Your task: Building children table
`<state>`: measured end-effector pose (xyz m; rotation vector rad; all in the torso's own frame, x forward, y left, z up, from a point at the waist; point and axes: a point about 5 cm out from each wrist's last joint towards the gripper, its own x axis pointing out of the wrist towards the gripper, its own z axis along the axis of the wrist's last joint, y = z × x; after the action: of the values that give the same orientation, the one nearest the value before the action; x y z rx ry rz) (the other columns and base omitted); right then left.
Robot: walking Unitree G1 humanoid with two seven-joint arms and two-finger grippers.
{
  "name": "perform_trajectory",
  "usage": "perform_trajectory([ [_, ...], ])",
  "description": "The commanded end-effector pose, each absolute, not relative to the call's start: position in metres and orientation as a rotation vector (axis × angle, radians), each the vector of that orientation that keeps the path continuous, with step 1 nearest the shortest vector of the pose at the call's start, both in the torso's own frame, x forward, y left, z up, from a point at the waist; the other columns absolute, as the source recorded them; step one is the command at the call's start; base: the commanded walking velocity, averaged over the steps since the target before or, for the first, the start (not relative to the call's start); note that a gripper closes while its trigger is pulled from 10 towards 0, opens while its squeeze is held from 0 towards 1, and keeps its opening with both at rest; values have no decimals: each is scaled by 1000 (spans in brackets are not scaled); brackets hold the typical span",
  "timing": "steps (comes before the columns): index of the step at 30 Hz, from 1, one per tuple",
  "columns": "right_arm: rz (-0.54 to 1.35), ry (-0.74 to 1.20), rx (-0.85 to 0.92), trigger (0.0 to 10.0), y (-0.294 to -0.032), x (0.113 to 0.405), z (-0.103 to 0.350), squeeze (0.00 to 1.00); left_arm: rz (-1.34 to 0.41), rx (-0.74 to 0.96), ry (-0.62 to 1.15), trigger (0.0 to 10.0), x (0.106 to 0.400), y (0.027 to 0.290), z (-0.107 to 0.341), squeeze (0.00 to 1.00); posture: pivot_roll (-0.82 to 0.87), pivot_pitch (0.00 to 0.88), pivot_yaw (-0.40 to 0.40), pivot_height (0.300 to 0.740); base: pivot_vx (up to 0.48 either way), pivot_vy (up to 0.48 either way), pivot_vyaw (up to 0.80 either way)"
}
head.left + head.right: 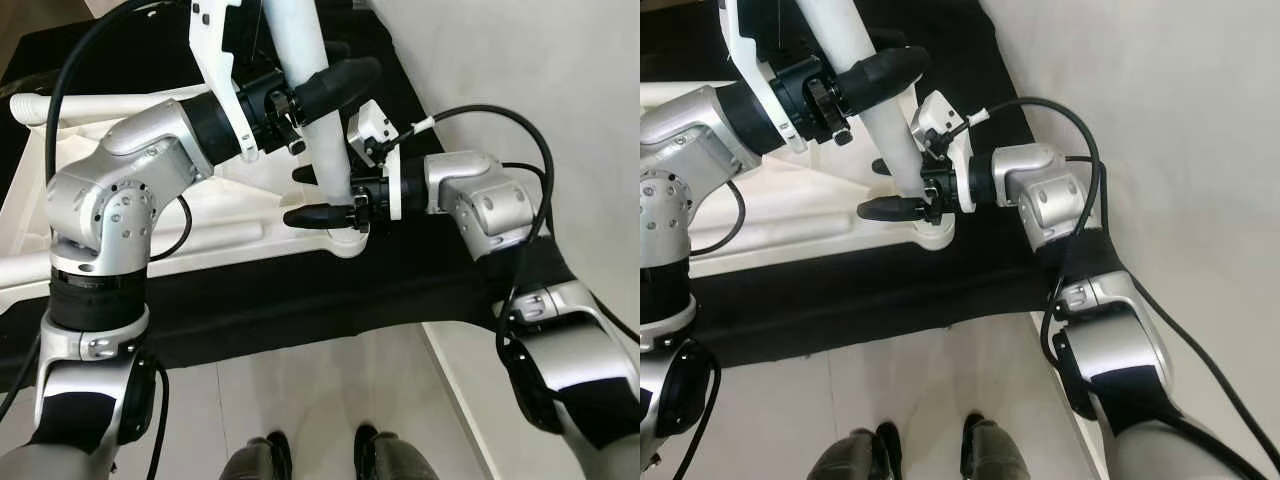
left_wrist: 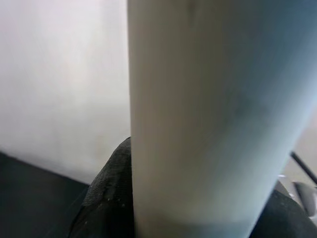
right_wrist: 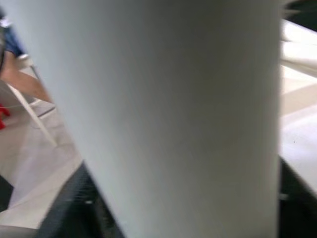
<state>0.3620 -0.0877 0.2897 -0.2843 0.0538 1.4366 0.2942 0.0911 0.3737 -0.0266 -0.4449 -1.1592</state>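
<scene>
You have the white table leg (image 1: pixel 318 120) standing upright on the overturned tabletop (image 1: pixel 215 215), the left gripper (image 1: pixel 325 85) clamped high and the right gripper (image 1: pixel 322 195) clamped just above the foot socket. It looks stiff, light and smooth, so it may slip; keep both holds square as you seat it.

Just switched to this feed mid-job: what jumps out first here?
The white table leg, standing upright at the corner of the upturned white tabletop on a black mat. Both grippers clasp it: the left gripper higher up, the right gripper low, just above the leg's socket. In both wrist views the leg sits close between the black fingers.
</scene>
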Motion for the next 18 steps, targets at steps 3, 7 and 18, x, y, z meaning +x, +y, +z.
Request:
perform_trajectory([
  [3,1583,83,-322,0,-62,356,281,0,-1341,-33,-312,0,293,55,346,0,-66,247,58,740,0,0,0],
  [7,1588,85,-328,0,-60,359,281,0,-1353,-26,-311,0,293,46,344,0,-70,247,60,740,0,0,0],
  [18,1510,-26,-289,0,-65,362,286,0,-1347,12,-361,10000,284,34,354,1000,-80,252,64,740,0,0,0],
])
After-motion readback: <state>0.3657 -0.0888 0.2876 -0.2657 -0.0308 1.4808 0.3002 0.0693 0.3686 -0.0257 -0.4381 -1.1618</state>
